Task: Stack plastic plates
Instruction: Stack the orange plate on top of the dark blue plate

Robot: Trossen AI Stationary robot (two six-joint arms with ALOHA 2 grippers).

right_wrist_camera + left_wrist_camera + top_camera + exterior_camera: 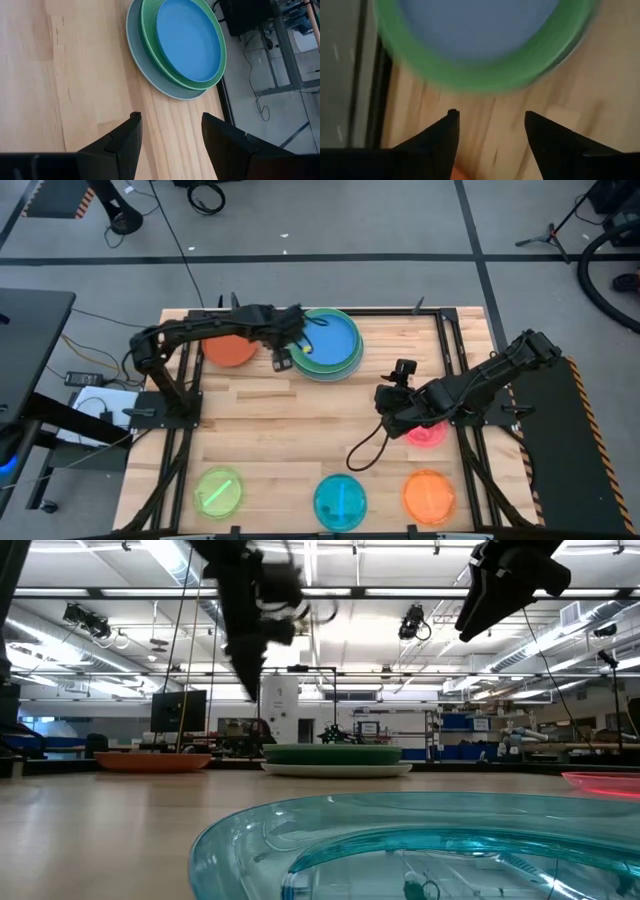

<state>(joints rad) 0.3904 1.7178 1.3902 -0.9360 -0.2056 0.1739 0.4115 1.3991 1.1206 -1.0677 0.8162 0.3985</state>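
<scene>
Stack (pixel 330 345) at the table's far edge: blue plate on green on light blue. Left gripper (pixel 283 361) beside it, fingers apart, empty. Right gripper (pixel 390 423), fingers apart, near pink-red plate (pixel 428 434). Next: grasp orange-red plate (pixel 230 350)

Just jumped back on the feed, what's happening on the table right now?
Plates are being stacked at the table's far edge: a blue plate sits on green plates atop a light blue one. The left claw hovers open and empty beside that stack, near the orange-red plate. The right claw is open and empty near the pink-red plate. Lime, cyan and orange small plates wait along the near edge.
</scene>
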